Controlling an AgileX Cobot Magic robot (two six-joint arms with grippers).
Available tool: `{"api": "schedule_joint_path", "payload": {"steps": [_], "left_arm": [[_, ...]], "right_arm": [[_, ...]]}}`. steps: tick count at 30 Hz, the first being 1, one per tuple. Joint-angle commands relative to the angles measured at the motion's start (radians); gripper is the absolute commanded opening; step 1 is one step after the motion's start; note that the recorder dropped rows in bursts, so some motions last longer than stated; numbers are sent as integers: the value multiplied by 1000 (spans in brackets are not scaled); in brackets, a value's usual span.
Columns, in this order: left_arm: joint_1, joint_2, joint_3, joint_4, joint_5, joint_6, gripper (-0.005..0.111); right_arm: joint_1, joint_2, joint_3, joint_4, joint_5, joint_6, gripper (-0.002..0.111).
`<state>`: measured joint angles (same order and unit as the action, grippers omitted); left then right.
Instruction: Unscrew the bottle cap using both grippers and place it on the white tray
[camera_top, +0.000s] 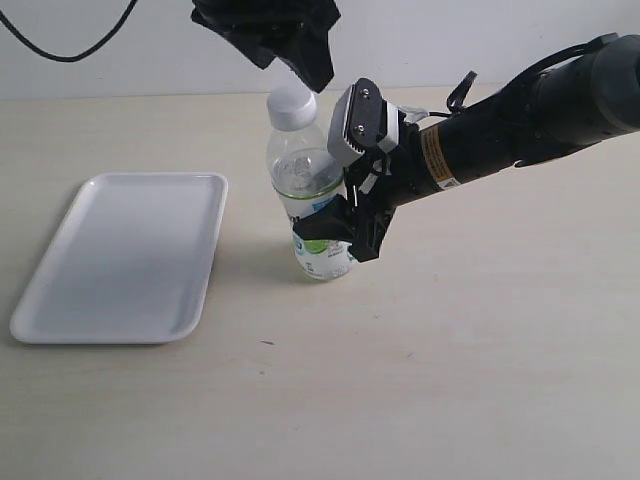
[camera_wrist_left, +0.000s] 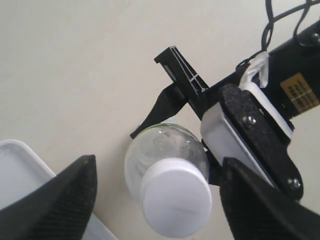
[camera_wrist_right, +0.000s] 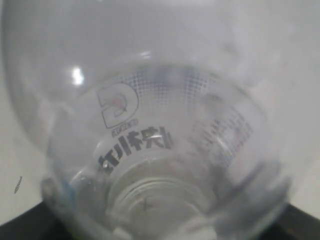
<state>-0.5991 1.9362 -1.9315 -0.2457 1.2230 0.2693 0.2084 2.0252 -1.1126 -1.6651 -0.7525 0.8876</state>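
The clear bottle (camera_top: 312, 205) stands upright on the table, its white cap (camera_top: 291, 105) screwed on top. My right gripper (camera_top: 335, 232) is shut on the bottle's labelled lower half, and the bottle (camera_wrist_right: 150, 125) fills the right wrist view. My left gripper (camera_top: 300, 62) hangs just above the cap. It is open, with the cap (camera_wrist_left: 176, 197) between its two black fingers (camera_wrist_left: 55, 200) and gaps on both sides. The white tray (camera_top: 125, 255) lies flat to the bottle's left and holds nothing.
The right arm's thick black forearm (camera_top: 520, 120) slants in from the upper right, with its white-grey block (camera_top: 358, 122) close beside the bottle's shoulder. A black cable (camera_top: 60, 45) hangs at the upper left. A corner of the tray (camera_wrist_left: 20, 170) shows in the left wrist view.
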Motion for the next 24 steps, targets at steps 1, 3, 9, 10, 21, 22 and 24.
{"api": "schedule_joint_path", "payload": {"steps": [1,3,9,10,21,22,24], "left_arm": [[9,30,-5,-64,-2,41,67],[7,30,-5,-62,-2,44,67],[7,1,-9,-18,-2,41,67],[7,-1,-9,-18,-2,38,67],[7,-5,39,-18,-2,24,67],[7,-7,38,-18,-2,24,67],[7,-11,38,-18,-2,24,67]], "right_arm": [[2,-3,-2,-21,-2,3,0],[2,-3,-2,-21,-2,3,0],[2,-3,-2,-21,-2,3,0],[2,-3,-2,-21,-2,3,0],[2,-3,-2,-21,-2,6,0],[2,-3,-2,-21,-2,6,0],[2,-3,-2,-21,-2,6,0]]}}
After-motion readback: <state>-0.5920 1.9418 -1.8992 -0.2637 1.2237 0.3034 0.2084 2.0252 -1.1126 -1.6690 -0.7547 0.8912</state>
